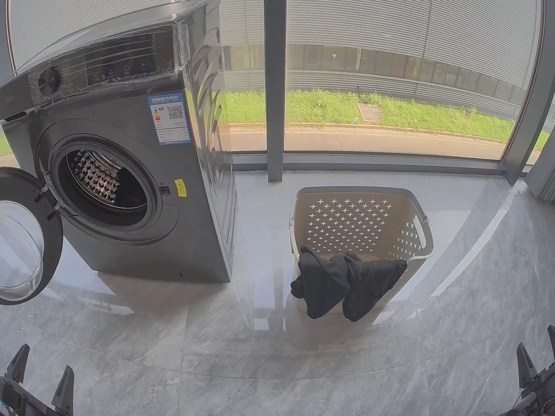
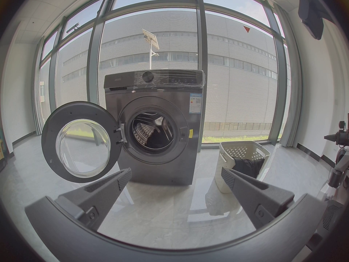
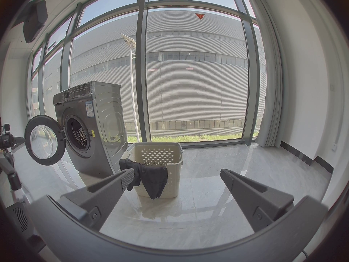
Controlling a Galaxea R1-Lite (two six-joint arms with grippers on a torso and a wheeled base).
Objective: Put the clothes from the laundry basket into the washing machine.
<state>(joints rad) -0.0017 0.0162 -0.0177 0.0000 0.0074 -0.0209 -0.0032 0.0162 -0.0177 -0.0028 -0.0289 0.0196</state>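
A grey front-loading washing machine [image 1: 127, 145] stands at the left with its round door [image 1: 23, 244] swung wide, showing the steel drum [image 1: 101, 177]. To its right a cream laundry basket [image 1: 361, 221] sits on the floor, a dark garment [image 1: 344, 281] draped over its near rim. My left gripper [image 1: 40, 377] is open at the bottom left, well short of the machine [image 2: 156, 124]. My right gripper [image 1: 537, 356] is open at the bottom right, far from the basket [image 3: 156, 161] and the garment [image 3: 147, 175]. Nothing is between either pair of fingers.
Pale glossy floor tiles [image 1: 260, 348] lie open between the grippers and the basket. Floor-to-ceiling windows with a dark mullion [image 1: 275, 76] run behind both. The open door juts out to the machine's left.
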